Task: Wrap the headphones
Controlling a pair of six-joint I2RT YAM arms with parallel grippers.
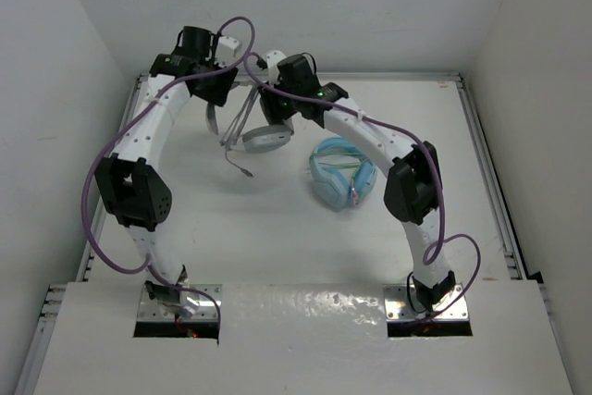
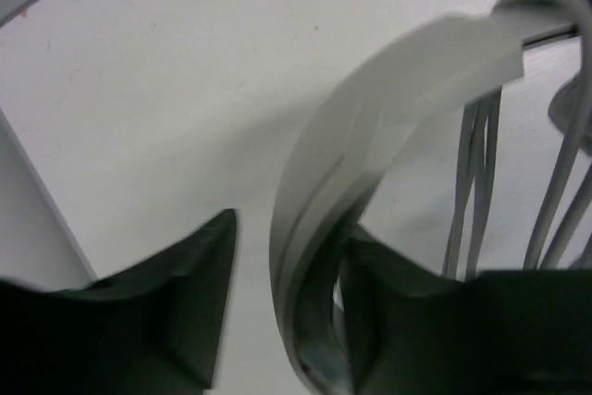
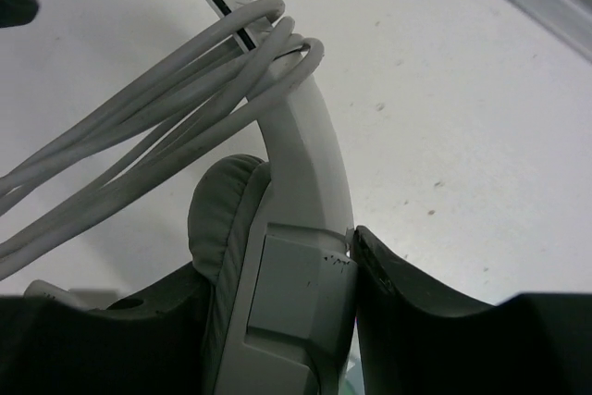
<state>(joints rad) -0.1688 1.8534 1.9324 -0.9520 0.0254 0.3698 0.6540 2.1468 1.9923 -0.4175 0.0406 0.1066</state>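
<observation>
The headphones [image 1: 264, 141], at the upper centre of the frame, are clamped at one ear-cup arm by the right jaws, while the headband [image 2: 314, 182], running up-left, is straddled loosely by the narrowly parted left jaws.

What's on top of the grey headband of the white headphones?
Several loops of thin whitish cable lie across the curved grey plastic headband of the white over-ear headphones. The band beneath them is covered.

White-walled enclosure, evenly lit from above.
White walls [image 1: 55, 43] rise at left, top and right; the white table [image 1: 268, 228] fills the centre, a metal rail [image 1: 495, 201] along its right edge.
</observation>
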